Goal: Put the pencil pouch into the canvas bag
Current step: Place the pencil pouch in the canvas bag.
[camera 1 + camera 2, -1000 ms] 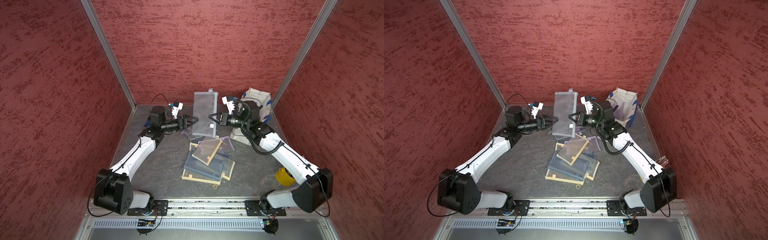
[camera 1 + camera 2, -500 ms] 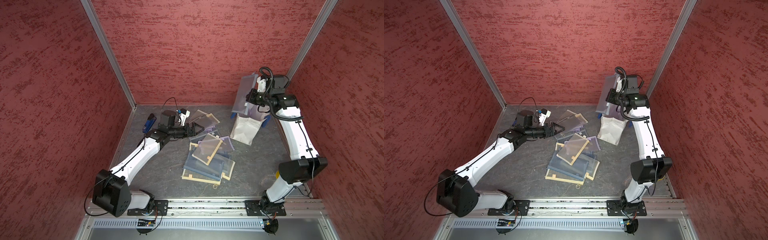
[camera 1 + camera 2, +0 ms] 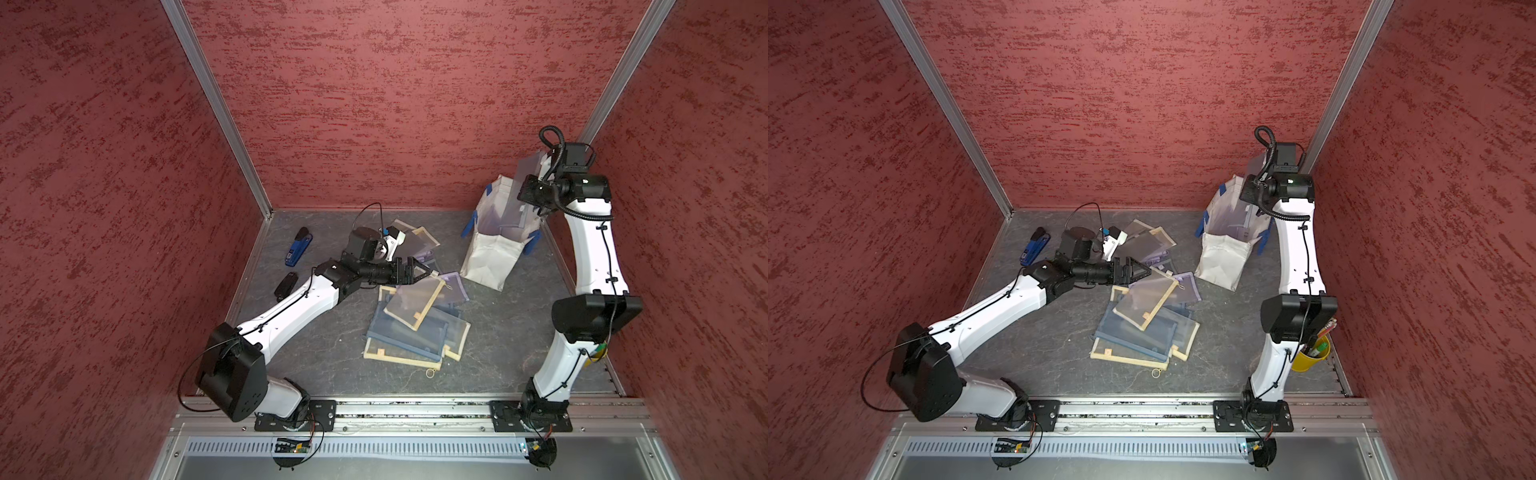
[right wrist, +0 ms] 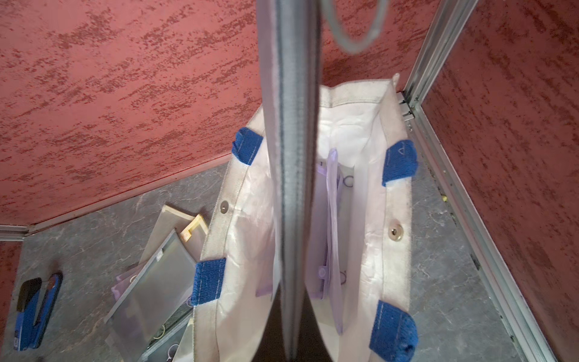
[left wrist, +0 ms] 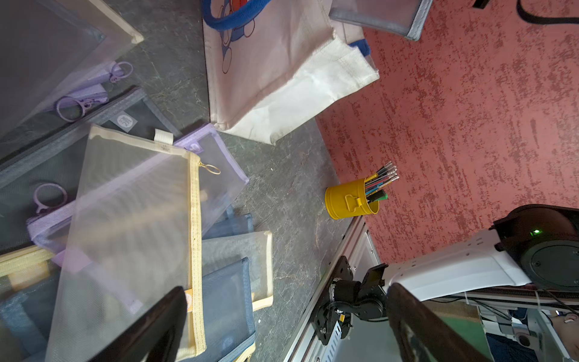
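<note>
1. While clamped tight on the long side edge of the grey mesh pencil pouch [image 3: 524, 168], sits raised above the far right corner of the table [image 3: 316, 345]: right gripper [image 3: 528, 194].
2. Hangs upright beside that gripper, with the lower part inside the open mouth of the canvas bag [image 3: 490, 257], between the blue handles [image 4: 208, 279].
3. Stands in that same far right corner, holding lilac pouches [image 4: 332, 219].
4. Spread wide and holding nothing, at the far edge of the pouch pile [image 3: 415, 328] mid-table: left gripper [image 3: 428, 271]. Not touching the pile.

Matt cloth forms the canvas bag [image 3: 490, 259]; translucent mesh the pencil pouch [image 4: 294, 131].
</note>
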Controlling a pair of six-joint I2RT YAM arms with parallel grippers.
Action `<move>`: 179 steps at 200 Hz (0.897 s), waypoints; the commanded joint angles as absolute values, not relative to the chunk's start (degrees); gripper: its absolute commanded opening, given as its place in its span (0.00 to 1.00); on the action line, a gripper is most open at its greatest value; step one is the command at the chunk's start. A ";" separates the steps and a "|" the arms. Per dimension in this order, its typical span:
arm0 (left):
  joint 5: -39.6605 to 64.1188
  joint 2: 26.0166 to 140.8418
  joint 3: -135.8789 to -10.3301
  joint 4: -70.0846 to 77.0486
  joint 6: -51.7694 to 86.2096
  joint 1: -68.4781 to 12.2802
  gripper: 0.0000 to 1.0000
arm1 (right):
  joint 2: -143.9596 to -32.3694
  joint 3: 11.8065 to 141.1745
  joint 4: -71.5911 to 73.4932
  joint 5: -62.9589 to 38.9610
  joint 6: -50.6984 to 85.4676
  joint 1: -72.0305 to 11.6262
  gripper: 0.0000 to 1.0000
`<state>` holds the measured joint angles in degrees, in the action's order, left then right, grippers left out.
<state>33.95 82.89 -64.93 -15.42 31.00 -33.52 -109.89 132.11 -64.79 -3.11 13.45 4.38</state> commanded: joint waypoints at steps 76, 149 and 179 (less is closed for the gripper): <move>30.78 83.72 -66.11 -14.38 29.59 -34.11 1.00 | -116.94 122.09 -58.82 -2.24 10.49 4.66 0.00; 28.86 82.12 -64.22 -16.80 28.87 -34.02 1.00 | -116.77 118.52 -56.80 -1.99 12.03 4.59 0.16; 28.38 82.09 -64.21 -19.37 28.26 -33.93 1.00 | -113.70 118.55 -57.48 0.26 12.08 4.31 0.43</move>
<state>29.47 83.46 -64.79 -16.75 29.95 -33.82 -118.08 118.41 -58.13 -2.46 11.99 4.64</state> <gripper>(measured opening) 0.994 0.348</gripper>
